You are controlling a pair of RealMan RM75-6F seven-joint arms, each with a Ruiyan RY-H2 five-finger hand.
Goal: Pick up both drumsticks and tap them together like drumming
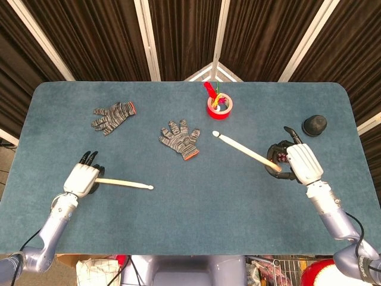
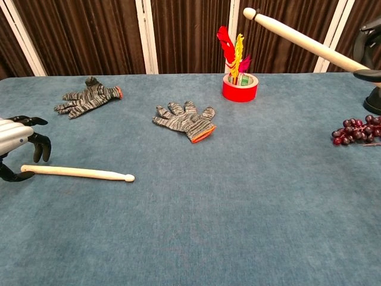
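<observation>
**One stick raised, one still on the cloth**

Here, in the head view, we see the right hand [image 1: 293,163] out over the right side of the table [image 1: 196,208], its back toward the camera and its fingers wrapped round the butt of the raised drumstick [image 1: 243,151]. That stick runs from the hand up and to the left, tip toward the red roll of tape. Just beyond the hand, toward the far right edge, sits a black dome-shaped object [image 1: 314,125]. The left hand [image 1: 83,177] lies low at the left of the table, palm down, dark fingers pointing away from the robot. The lying drumstick [image 1: 124,183] stretches rightward from under it; we cannot tell from above whether the fingers grip it. Well ahead of this hand is a striped glove [image 1: 114,116]; a second glove [image 1: 181,139] lies between the two hands.

In the chest view, the left hand [image 2: 16,146] shows at the left edge with its fingers curved and apart, arched over the butt of the lying drumstick [image 2: 77,173], which rests flat on the cloth. It is not closed on it. Only dark fingers of the right hand [image 2: 368,50] show at the right edge, with the raised drumstick [image 2: 297,38] slanting up-left, clear of the table. Below that hand we see a bunch of dark grapes [image 2: 355,130], which the head view hides behind the hand.
</observation>
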